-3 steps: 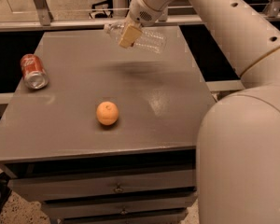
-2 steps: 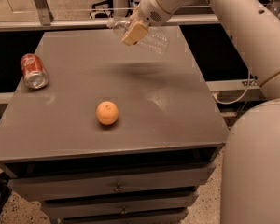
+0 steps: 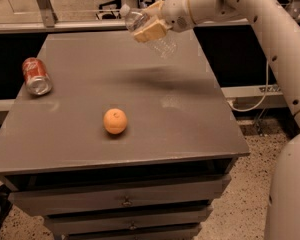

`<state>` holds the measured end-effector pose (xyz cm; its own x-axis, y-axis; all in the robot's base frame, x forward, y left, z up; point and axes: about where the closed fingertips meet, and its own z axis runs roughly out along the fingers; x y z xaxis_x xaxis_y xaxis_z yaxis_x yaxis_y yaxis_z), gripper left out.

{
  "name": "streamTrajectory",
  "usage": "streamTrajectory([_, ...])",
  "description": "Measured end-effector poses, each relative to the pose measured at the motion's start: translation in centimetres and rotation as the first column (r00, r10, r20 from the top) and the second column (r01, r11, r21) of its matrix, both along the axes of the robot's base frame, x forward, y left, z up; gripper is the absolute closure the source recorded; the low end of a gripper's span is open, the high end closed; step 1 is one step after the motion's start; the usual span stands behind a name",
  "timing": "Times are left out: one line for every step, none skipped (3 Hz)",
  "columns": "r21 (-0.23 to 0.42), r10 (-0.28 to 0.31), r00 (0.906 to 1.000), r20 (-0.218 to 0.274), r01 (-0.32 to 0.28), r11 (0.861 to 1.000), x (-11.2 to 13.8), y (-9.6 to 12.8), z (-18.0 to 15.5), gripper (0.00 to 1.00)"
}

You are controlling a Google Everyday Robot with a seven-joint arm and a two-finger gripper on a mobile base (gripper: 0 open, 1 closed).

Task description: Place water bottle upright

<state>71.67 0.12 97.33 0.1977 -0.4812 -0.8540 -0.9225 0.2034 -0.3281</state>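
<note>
Gripper (image 3: 149,28): clamping the water bottle (image 3: 162,43) mid-body, hovering over the table's (image 3: 190,114) far side.
Axis: tilting, cap (image 3: 124,9) pointing up-left, opposite end hanging down-right.

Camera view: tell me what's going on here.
The robot's gripper is clamped on the water bottle and holds it in the air above the far end of the table. The bottle is tilted, with its cap pointing up and to the left, and it is not yet set down. A red soda can lies on its side near the table's left edge, and an orange sits nearer the front.
</note>
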Motion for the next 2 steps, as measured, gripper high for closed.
streamTrajectory([0.106, 0.036, 0.9992, 0.017, -0.037, 0.994, -0.04, -0.23, 0.42, 1.00])
streamTrajectory([0.221, 0.067, 0.9971, 0.038, -0.074, 0.972, 0.29, -0.49, 0.38, 1.00])
